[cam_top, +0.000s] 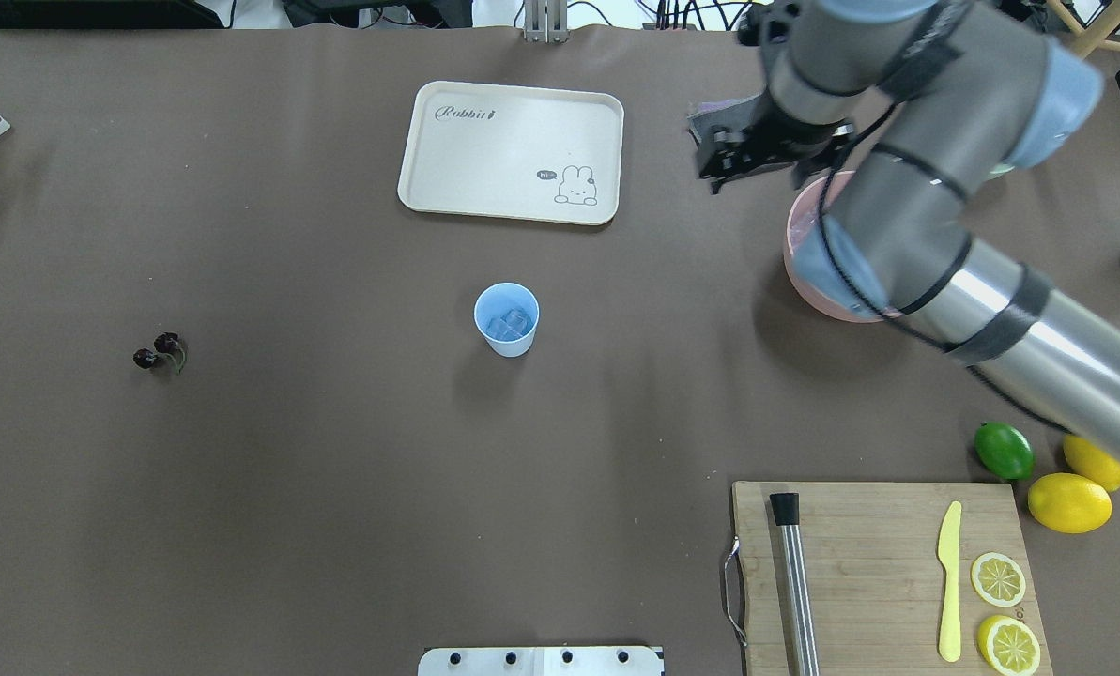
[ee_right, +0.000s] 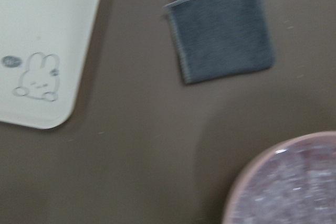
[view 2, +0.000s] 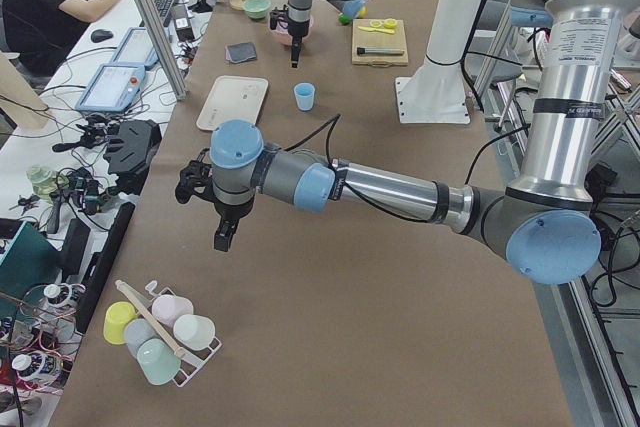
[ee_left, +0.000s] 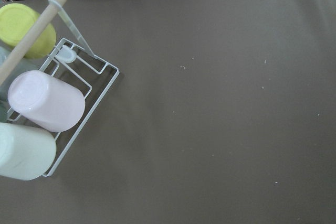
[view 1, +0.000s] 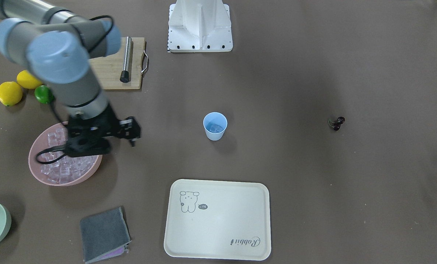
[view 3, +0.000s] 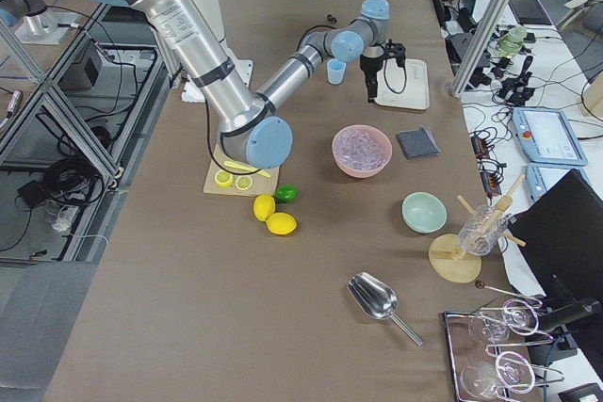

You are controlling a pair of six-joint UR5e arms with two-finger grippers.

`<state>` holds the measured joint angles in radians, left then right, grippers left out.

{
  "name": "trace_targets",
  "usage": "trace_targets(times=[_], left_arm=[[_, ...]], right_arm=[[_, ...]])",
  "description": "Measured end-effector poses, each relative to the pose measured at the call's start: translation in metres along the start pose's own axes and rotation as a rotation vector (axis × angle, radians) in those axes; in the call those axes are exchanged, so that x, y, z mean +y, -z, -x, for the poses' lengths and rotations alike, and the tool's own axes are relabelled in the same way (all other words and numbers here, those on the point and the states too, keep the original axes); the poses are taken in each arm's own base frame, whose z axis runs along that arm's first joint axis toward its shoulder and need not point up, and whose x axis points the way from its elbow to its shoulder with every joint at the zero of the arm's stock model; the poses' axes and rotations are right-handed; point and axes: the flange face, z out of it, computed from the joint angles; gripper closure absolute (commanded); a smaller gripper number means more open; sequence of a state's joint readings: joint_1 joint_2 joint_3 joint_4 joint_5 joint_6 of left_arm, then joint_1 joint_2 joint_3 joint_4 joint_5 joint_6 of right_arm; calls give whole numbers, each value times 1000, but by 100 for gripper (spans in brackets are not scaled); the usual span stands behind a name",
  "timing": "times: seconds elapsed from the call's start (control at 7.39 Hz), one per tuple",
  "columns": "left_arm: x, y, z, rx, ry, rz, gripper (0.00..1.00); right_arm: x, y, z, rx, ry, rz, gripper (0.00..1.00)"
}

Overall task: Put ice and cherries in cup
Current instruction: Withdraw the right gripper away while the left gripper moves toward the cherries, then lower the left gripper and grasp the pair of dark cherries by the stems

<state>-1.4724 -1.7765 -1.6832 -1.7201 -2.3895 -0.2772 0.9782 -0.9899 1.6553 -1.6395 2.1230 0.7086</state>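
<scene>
Small clear glassy ice cubes, nine o'clock in the front-facing view: likely slippery, hard. Pinch opposite flat faces. Right claw: open.

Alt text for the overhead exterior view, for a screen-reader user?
The right gripper hangs between a pink bowl and a cream tray. The blue cup, with ice in it, stands at the view's centre. The cherries lie far to the view's left.

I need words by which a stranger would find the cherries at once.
Start at the pale blue cup in the middle of the brown table. Far toward the robot's left lie the cherries: two tiny dark balls joined by thin stems, lying alone, nothing near them.
</scene>
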Motion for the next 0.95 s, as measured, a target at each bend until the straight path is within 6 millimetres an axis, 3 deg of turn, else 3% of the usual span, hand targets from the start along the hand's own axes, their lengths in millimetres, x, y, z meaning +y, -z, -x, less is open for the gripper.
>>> trace_targets(times=[0.14, 0.27, 0.41, 0.54, 0.68, 0.95], left_arm=[[-18, -20, -46, 7, 8, 16, 2], [-27, -49, -95, -6, 22, 31, 2], [-26, -74, -136, -6, 41, 32, 2], [-19, -91, -164, 18, 74, 14, 2], [-7, -101, -173, 48, 101, -5, 2], [28, -127, -167, 72, 104, 15, 2]], right_arm=[[-10, 22, -88, -3, 26, 2, 1], [-7, 47, -164, -17, 28, -8, 1], [8, 65, -224, -18, 34, -21, 1], [30, 75, -278, -13, 45, -26, 1], [57, 83, -321, -20, 43, -27, 1], [119, 87, -372, -33, 19, -17, 1]])
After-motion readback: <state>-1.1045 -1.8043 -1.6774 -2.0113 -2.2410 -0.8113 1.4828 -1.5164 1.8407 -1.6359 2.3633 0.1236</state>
